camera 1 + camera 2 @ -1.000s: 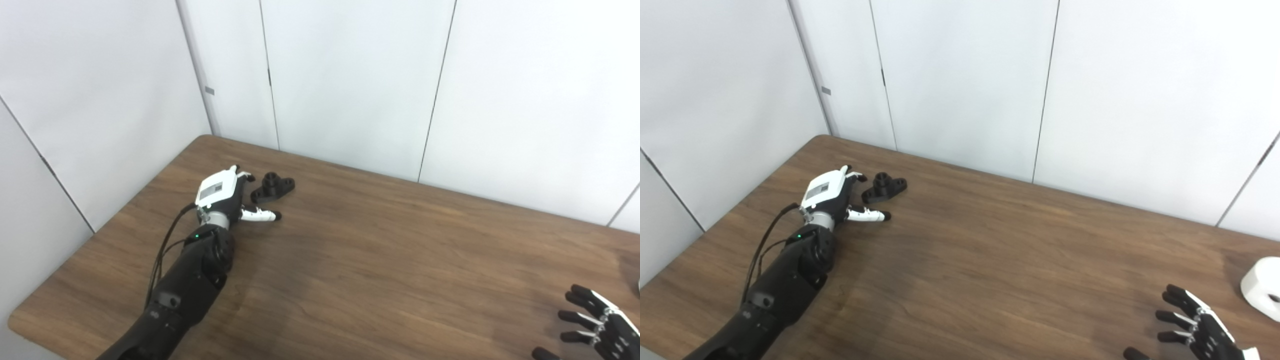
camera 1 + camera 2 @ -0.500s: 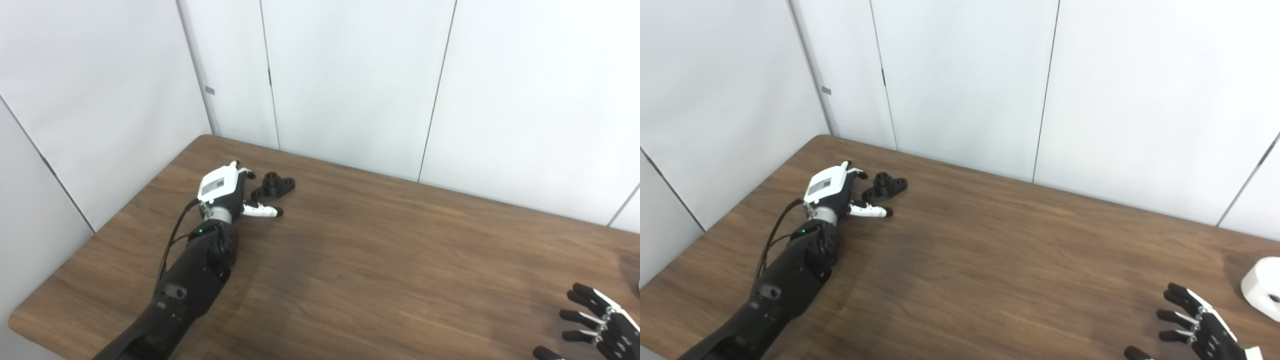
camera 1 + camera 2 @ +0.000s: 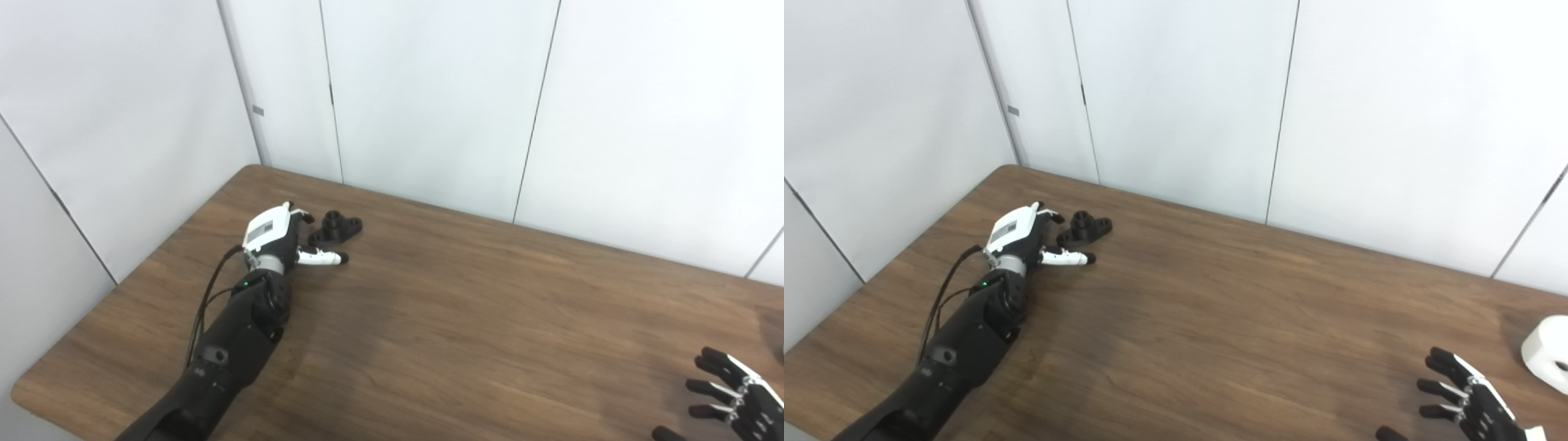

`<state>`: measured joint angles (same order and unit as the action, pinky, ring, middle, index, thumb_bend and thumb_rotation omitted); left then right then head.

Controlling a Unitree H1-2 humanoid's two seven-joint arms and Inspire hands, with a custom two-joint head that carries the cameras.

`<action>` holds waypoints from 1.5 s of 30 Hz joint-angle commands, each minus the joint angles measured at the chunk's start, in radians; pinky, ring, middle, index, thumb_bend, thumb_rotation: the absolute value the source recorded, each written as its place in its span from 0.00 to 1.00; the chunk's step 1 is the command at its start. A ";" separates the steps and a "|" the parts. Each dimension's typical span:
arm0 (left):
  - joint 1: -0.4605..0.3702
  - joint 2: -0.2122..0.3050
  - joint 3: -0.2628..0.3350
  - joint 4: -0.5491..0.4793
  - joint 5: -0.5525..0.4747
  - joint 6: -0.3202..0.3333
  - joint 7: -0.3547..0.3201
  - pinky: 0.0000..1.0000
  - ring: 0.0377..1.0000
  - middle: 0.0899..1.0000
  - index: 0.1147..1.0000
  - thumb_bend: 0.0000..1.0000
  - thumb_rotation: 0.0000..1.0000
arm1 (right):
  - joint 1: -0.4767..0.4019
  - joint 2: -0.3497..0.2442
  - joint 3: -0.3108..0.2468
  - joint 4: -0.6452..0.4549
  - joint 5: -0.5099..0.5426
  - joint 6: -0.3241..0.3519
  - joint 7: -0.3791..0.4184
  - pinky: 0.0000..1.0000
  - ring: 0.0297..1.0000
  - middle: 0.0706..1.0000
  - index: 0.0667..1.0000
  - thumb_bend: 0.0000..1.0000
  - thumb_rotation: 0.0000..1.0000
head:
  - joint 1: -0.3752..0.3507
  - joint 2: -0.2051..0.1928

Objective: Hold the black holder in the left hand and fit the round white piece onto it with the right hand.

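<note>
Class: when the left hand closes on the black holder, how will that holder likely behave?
The black holder looks like rigid moulded plastic, so it probably keeps its shape. Its flat base lies on the table, so it should slide rather than roll. Being small, it may skid away from the open left hand beside it.

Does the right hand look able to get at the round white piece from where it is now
Probably yes. The right hand is open, holding nothing, and bare table lies between it and the round white piece just beyond it toward the right edge. Nothing stands in the way.
</note>
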<state>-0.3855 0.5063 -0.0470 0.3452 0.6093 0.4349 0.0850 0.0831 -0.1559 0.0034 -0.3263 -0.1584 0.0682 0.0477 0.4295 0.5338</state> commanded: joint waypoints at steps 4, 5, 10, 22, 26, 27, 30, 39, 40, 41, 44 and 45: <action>-0.048 0.005 0.006 0.004 -0.011 -0.020 0.026 0.94 1.00 1.00 0.72 0.86 0.32 | -0.004 0.005 0.000 -0.068 -0.002 0.002 -0.001 0.58 0.71 0.79 0.80 0.57 0.06 | -0.003 0.006; -0.047 0.001 0.010 0.002 -0.019 -0.019 0.023 0.94 1.00 1.00 0.72 0.85 0.32 | -0.001 0.004 0.000 -0.074 -0.007 0.008 -0.001 0.58 0.71 0.79 0.80 0.57 0.06 | -0.003 0.008; -0.043 -0.011 0.022 0.002 -0.055 -0.010 0.012 0.98 1.00 1.00 0.72 0.81 0.32 | 0.009 0.002 -0.001 -0.095 -0.007 0.022 0.002 0.58 0.71 0.80 0.81 0.54 0.05 | -0.003 0.015; -0.040 -0.022 -0.002 0.032 -0.062 -0.016 0.036 0.97 1.00 1.00 0.70 0.80 0.31 | 0.022 0.005 0.006 -0.124 -0.036 0.033 0.002 0.58 0.71 0.80 0.81 0.49 0.04 | -0.007 0.029; -0.042 -0.021 -0.011 0.055 -0.058 -0.026 0.047 0.98 1.00 0.99 0.65 0.77 0.22 | 0.022 0.009 0.008 -0.144 -0.041 0.057 0.005 0.59 0.72 0.80 0.81 0.49 0.00 | -0.008 0.031; -0.041 -0.016 -0.022 0.067 -0.047 -0.038 0.057 0.99 1.00 0.96 0.52 0.62 0.13 | 0.021 0.009 0.008 -0.147 -0.045 0.060 0.005 0.59 0.72 0.80 0.81 0.48 0.00 | -0.008 0.031; -0.039 0.007 -0.071 0.098 0.004 -0.068 0.087 1.00 0.98 0.89 0.43 0.53 0.06 | 0.021 0.008 0.007 -0.153 -0.048 0.064 0.006 0.58 0.71 0.80 0.81 0.48 0.00 | -0.006 0.034; -0.021 0.006 -0.093 0.125 0.024 -0.126 0.184 1.00 0.96 0.85 0.42 0.52 0.05 | 0.014 0.007 0.007 -0.154 -0.051 0.070 0.010 0.57 0.70 0.80 0.81 0.44 0.00 | -0.002 0.034; -0.018 0.004 -0.093 0.129 0.024 -0.133 0.194 1.00 0.96 0.84 0.42 0.52 0.05 | 0.013 0.007 0.007 -0.152 -0.050 0.068 0.010 0.58 0.71 0.80 0.81 0.44 0.00 | -0.002 0.034; -0.016 0.001 -0.092 0.133 0.023 -0.142 0.206 1.00 0.95 0.84 0.42 0.52 0.05 | 0.012 0.007 0.007 -0.150 -0.049 0.067 0.010 0.58 0.71 0.80 0.82 0.43 0.00 | -0.001 0.034; -0.011 -0.004 -0.091 0.142 0.019 -0.160 0.227 1.00 0.95 0.83 0.42 0.52 0.05 | 0.010 0.006 0.008 -0.150 -0.050 0.066 0.011 0.59 0.71 0.81 0.82 0.42 0.00 | -0.001 0.034; -0.009 -0.005 -0.092 0.144 0.018 -0.165 0.231 1.00 0.94 0.83 0.42 0.52 0.05 | 0.009 0.006 0.008 -0.151 -0.052 0.067 0.012 0.59 0.71 0.81 0.82 0.42 0.00 | -0.001 0.034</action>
<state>-0.4005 0.4967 -0.1294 0.4800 0.6140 0.2748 0.3161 0.1175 -0.1488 0.0116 -0.4486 -0.2104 0.1550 0.0609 0.4295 0.5676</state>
